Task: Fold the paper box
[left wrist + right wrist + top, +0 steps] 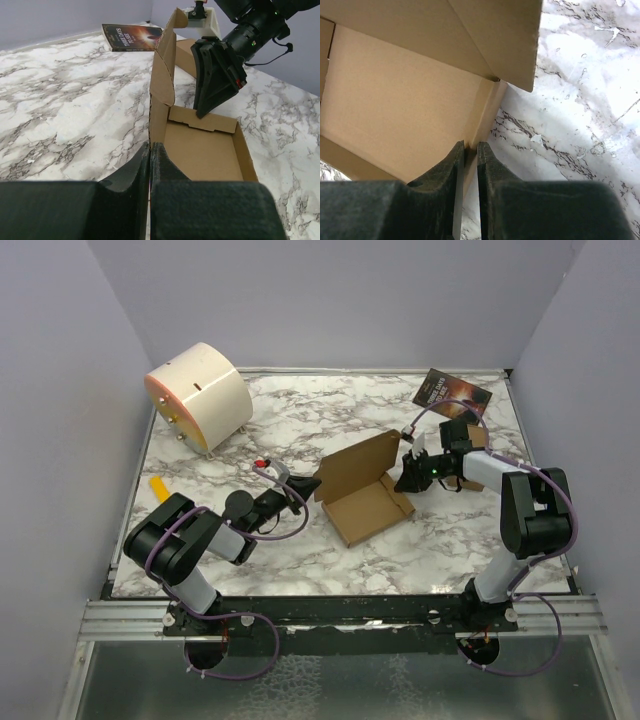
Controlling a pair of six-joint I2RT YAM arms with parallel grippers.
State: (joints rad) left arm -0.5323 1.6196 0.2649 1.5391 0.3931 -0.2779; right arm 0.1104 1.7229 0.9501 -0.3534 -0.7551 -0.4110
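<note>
Paper box (pixel 365 508): centre of marble surface (pixel 300 420), tray flat, lid raised along far side.
Left pincer (pixel 150 162): closed tight, clamping cardboard wall at box's left corner.
Right pincer (pixel 470 152): nearly closed, fingers (pixel 492 175) pinching tray's right side wall.

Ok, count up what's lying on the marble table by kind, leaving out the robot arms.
Cardboard boxes: 2 (paper box, smaller box)
Booklet: 1
Cream drum: 1
Yellow strip: 1
Total: 5
</note>
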